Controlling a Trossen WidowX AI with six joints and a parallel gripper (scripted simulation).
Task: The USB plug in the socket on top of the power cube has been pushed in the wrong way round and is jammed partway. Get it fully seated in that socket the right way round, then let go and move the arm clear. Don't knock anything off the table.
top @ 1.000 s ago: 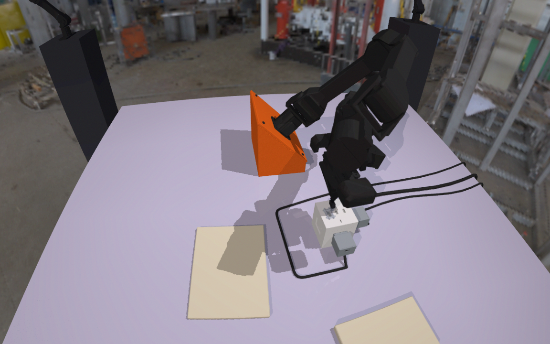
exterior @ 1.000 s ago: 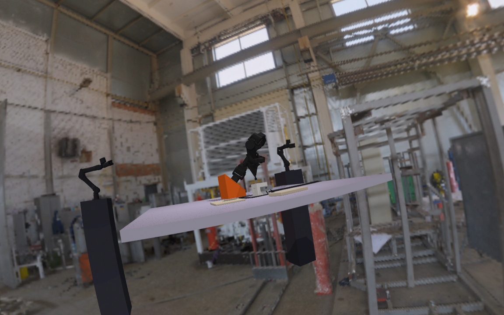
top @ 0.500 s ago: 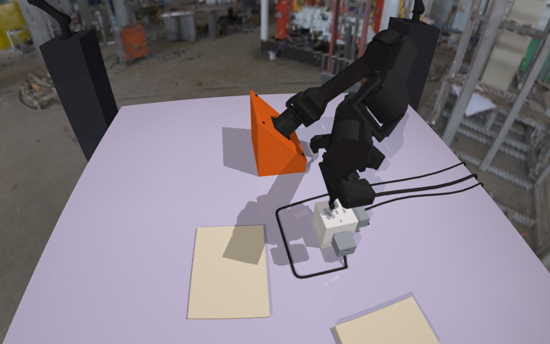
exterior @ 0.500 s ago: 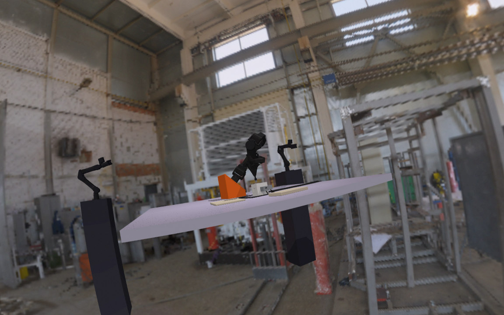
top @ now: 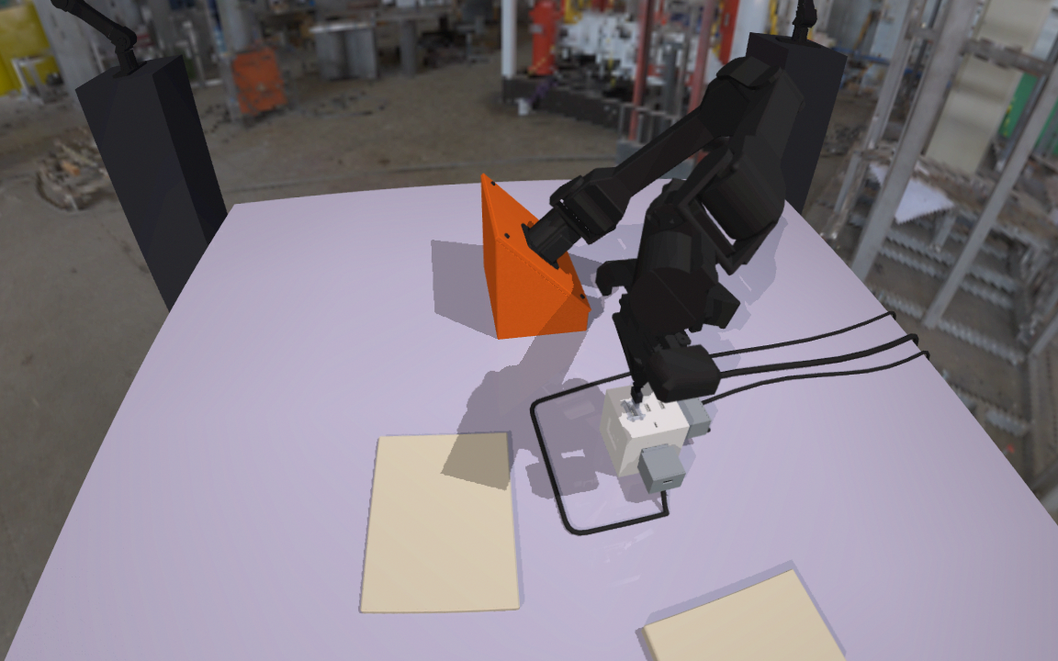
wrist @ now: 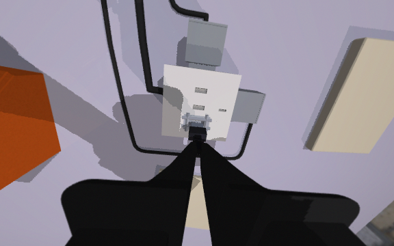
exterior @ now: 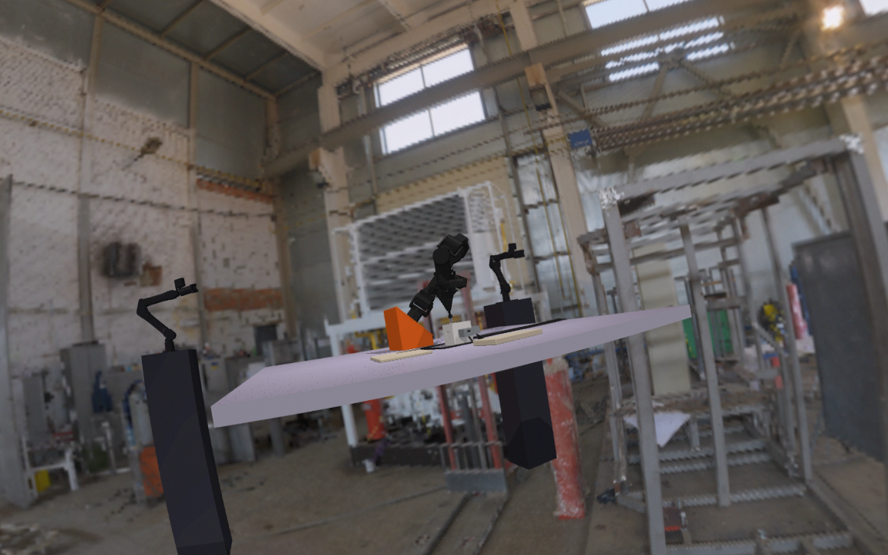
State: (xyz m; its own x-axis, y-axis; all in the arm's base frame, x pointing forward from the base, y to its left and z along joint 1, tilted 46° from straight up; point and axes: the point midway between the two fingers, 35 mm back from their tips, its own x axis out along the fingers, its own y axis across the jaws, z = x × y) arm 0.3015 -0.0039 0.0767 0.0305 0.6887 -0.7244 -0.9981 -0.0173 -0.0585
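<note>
Factory hall – steel racks (exterior: 611, 290), brick walls (exterior: 40, 172).

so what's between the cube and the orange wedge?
In the top view, only a black cable loop beside the cube, then shadowed table up to the wedge.
</note>
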